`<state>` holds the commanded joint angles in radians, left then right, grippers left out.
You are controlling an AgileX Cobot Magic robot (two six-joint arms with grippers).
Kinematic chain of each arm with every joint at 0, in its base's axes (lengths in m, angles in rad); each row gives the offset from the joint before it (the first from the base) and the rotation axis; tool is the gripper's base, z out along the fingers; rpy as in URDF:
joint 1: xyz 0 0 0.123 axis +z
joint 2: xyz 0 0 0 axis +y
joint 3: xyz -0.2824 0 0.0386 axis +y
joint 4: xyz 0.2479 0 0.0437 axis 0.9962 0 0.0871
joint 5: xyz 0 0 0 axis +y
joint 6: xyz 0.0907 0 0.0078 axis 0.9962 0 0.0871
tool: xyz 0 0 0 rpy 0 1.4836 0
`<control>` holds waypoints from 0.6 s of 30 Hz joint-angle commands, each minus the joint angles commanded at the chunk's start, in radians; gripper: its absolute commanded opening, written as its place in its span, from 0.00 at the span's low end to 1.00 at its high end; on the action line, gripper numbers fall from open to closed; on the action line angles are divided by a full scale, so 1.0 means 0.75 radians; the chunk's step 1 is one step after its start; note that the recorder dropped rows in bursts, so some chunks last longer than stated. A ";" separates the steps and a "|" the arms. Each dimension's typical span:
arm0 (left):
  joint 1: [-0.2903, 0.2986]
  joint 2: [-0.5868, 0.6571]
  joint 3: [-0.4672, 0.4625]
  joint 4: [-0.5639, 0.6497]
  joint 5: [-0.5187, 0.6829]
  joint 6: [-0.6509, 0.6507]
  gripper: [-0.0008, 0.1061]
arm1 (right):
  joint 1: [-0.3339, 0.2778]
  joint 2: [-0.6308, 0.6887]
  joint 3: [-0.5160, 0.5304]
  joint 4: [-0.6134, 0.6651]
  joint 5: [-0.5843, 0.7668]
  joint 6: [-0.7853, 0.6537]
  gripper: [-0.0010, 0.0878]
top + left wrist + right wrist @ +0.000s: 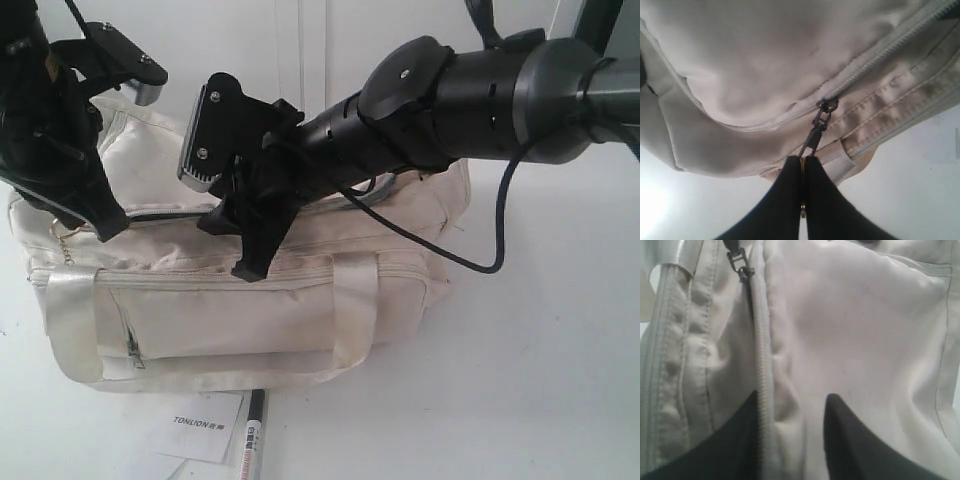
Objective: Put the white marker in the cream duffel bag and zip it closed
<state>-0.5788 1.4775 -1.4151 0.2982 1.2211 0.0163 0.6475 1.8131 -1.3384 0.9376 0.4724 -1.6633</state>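
Black left claw pinches the zip pull, the right claw stands half-open astride the zip seam of the cream duffel bag, and the white marker lies on the desk in front, so this looks like the opening step, needing a steady pull along the zip.

From where I sit, the exterior camera looks slightly down on the pocket side of the cream duffel bag on the counter, near enough that both arms fill the upper part of its picture. Each wrist camera looks along its own tool, almost against the fabric. The one on the left tool faces the zip pull, and the one on the right tool runs along the top zip, a part of the bag all three views share.
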 joint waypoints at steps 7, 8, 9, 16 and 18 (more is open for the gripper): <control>0.000 0.000 0.000 0.012 0.000 0.003 0.01 | 0.000 -0.010 0.000 0.000 0.000 -0.011 0.01; 0.000 0.000 0.000 0.022 0.000 0.003 0.01 | 0.000 -0.010 0.000 0.000 0.000 -0.011 0.01; 0.000 0.000 0.000 0.034 0.000 0.003 0.01 | 0.000 -0.010 0.000 0.000 0.000 -0.011 0.01; 0.000 -0.006 0.000 0.073 0.000 0.007 0.01 | 0.000 -0.010 0.000 -0.035 0.004 0.000 0.01; 0.000 -0.005 0.000 0.081 0.000 0.012 0.01 | 0.000 -0.010 0.000 -0.062 0.016 0.000 0.01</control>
<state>-0.5788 1.4738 -1.4151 0.3593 1.2211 0.0255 0.6475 1.8055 -1.3384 0.8913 0.4847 -1.6632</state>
